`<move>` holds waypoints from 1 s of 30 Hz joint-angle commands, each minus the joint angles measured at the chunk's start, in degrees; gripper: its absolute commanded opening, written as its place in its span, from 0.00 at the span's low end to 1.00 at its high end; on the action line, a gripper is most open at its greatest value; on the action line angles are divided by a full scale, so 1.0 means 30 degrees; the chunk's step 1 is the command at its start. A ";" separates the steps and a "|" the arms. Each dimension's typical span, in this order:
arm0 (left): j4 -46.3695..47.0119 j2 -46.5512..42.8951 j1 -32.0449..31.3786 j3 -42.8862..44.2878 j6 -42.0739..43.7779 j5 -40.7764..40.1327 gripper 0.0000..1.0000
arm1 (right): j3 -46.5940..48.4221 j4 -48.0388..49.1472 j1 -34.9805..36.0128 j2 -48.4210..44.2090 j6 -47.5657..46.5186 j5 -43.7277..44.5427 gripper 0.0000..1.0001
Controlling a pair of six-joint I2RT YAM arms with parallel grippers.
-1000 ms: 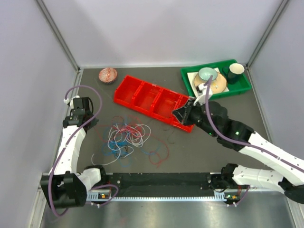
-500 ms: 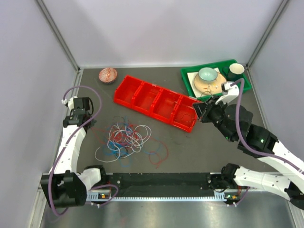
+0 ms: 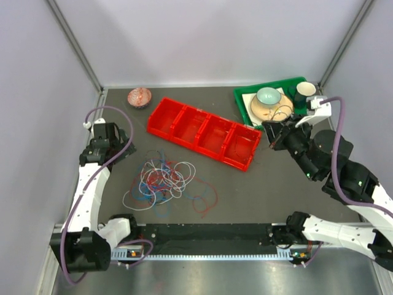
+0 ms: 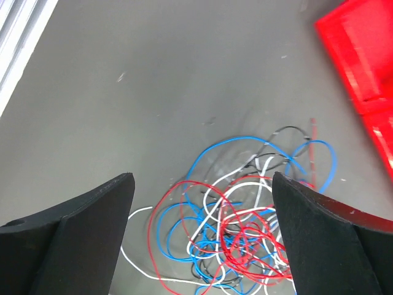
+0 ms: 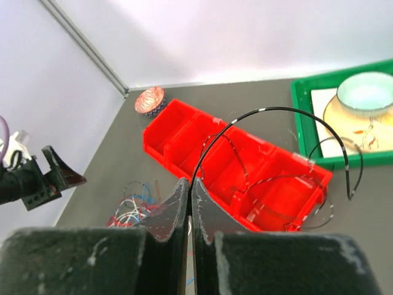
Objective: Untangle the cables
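The cables (image 3: pixel 163 181) lie in a loose tangle of red, white, blue and black loops on the dark table, left of centre. My left gripper (image 3: pixel 105 147) hangs above and to the left of the tangle. In the left wrist view it (image 4: pixel 201 178) stands wide open with the cables (image 4: pixel 245 227) below between the fingers, untouched. My right gripper (image 3: pixel 274 131) is raised by the red tray's right end. Its jaws (image 5: pixel 189 182) are shut on a thin black cable (image 5: pixel 276 110), which arcs up and droops over the red tray (image 5: pixel 245 166).
The red tray (image 3: pixel 206 132) with several compartments lies diagonally at centre. A green tray (image 3: pixel 307 117) at the back right holds a plate, a pale bowl (image 3: pixel 268 96) and a dark cup (image 3: pixel 304 90). A small patterned bowl (image 3: pixel 139 97) sits at the back left. Grey walls close in both sides.
My right gripper has drawn back to the right, away from the red tray, carrying the black cable. The left gripper has opened. The tangle has barely changed.
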 commanded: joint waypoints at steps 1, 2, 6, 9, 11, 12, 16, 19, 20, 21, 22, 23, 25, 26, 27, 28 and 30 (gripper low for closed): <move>0.0032 -0.0769 -0.0165 0.1130 0.0535 0.0603 0.99 | 0.1565 0.0600 -0.0081 0.1259 -0.1495 -0.0265 0.00; 0.0089 -0.0886 -0.0165 0.1159 0.0535 0.0633 0.99 | 0.1683 0.0775 -0.0110 0.1379 -0.1729 -0.0294 0.00; 0.0060 -0.0945 -0.0165 0.1101 0.0243 0.0954 0.99 | 0.1890 0.2031 -0.0897 0.2111 -0.2581 -0.1197 0.00; 0.0031 -0.0917 -0.0166 0.0896 0.0037 0.1132 0.99 | 0.1597 0.2677 -0.2214 0.2522 -0.2259 -0.3010 0.00; 0.0089 -0.0946 -0.0194 0.0779 -0.0021 0.1219 0.99 | 0.1450 0.3001 -0.2686 0.2843 -0.2200 -0.3631 0.00; 0.0061 -0.1004 -0.0166 0.0721 -0.0051 0.1248 0.99 | 0.1391 0.3322 -0.2834 0.2903 -0.2142 -0.4127 0.00; 0.0207 -0.1034 -0.0165 0.0544 -0.0022 0.1249 0.99 | 0.1362 0.4143 -0.3449 0.3108 -0.2112 -0.5069 0.00; 0.0266 -0.0946 -0.0165 0.0428 -0.0022 0.1219 0.99 | 0.1245 0.4612 -0.4091 0.3313 -0.2200 -0.5683 0.00; 0.0295 -0.1004 -0.0165 0.0398 0.0036 0.1219 0.99 | 0.1186 0.4788 -0.4327 0.3343 -0.2200 -0.6323 0.00; 0.0382 -0.0975 -0.0194 0.0340 0.0008 0.1277 0.99 | 0.0896 0.5051 -0.4619 0.3430 -0.2171 -0.6707 0.00; 0.0470 -0.1004 -0.0166 0.0223 0.0037 0.1336 0.99 | 0.0748 0.5373 -0.4970 0.3402 -0.2113 -0.7146 0.00; 0.0471 -0.1004 -0.0165 0.0222 0.0008 0.1423 0.99 | 0.0601 0.5753 -0.5554 0.3430 -0.1880 -0.7585 0.00; 0.0442 -0.0946 -0.0165 0.0164 -0.0051 0.1512 0.99 | 0.0017 0.6427 -0.5881 0.3402 -0.1994 -0.8322 0.00; 0.0470 -0.1004 -0.0165 0.0134 -0.0022 0.1512 0.99 | -0.0450 0.6924 -0.6143 0.3372 -0.2256 -0.8525 0.00; 0.0471 -0.1004 -0.0165 0.0134 -0.0022 0.1512 0.99 | -0.0716 0.7248 -0.6320 0.3372 -0.2433 -0.8846 0.00; 0.0471 -0.0975 -0.0165 0.0134 0.0007 0.1512 0.99 | -0.1009 0.7599 -0.6524 0.3256 -0.2521 -0.9284 0.00; 0.0383 -0.0946 -0.0136 0.0163 0.0037 0.1454 0.99 | -0.1829 0.8563 -0.7603 0.3196 -0.2319 -1.1128 0.00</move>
